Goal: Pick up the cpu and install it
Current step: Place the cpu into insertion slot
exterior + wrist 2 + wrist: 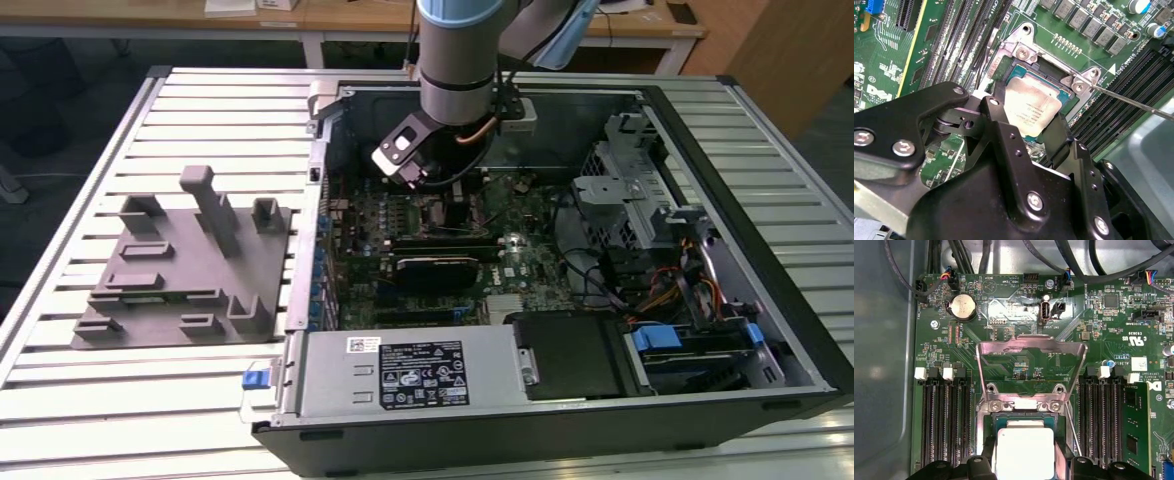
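The cpu (pixel 1031 107) sits right at the socket (pixel 1046 75), pale silvery top facing up, square with the opening; I can't tell whether it is fully seated or just above it. The gripper (pixel 1029 119) is part open around it, black fingers (pixel 998 116) beside two opposite edges. In the first wrist view the metal load plate (pixel 1004 347) stands flipped up behind the chip, and the thin lever (pixel 1134 102) angles away beside the socket. Rows of dark memory slots (pixel 939 430) flank both sides on the green motherboard (pixel 1114 340). In the exterior view the arm (pixel 461 60) reaches down into the open computer case (pixel 561 445), with the grey tray (pixel 147 300) lying on the slatted table (pixel 80 400) towards the exterior view's left.
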Available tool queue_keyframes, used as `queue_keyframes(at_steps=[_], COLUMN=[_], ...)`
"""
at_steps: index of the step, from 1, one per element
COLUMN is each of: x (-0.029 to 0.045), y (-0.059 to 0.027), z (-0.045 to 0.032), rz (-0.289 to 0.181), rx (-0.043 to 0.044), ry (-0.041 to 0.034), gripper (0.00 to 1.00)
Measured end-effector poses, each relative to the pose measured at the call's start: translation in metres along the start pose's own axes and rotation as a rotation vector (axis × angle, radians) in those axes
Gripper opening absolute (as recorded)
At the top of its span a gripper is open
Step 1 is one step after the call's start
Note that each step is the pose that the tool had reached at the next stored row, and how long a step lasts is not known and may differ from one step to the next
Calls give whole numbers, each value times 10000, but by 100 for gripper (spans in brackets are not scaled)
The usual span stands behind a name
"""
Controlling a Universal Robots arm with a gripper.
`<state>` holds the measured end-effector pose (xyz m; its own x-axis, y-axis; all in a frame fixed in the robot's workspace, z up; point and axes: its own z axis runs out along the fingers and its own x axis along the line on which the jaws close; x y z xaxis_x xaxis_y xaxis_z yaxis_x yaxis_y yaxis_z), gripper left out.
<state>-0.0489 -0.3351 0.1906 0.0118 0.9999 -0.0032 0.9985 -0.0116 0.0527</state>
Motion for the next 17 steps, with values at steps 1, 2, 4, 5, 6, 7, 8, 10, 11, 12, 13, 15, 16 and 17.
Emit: queue_keyframes(at_steps=[1,2,4,5,6,7,8,10,11,12,13,15,16,17], x=[0,0,0,0,0,0,0,0,0,0,0,0,0,0], y=[0,0,0,1,1,1,1,1,3,4,4,6,6,6], z=[0,0,1,0,0,0,0,1,1,1,1,2,2,2], rz=[0,0,3,20,39,59,79,98,100,100,101,100,100,100], rx=[0,0,0,0,0,0,0,0,1,1,1,1,1,0], ry=[1,1,3,3,1,-1,-2,-3,-3,-4,-4,-4,-4,-4], gripper=[54,54,54,54,54,54,54,54,54,54,54,54,54,54])
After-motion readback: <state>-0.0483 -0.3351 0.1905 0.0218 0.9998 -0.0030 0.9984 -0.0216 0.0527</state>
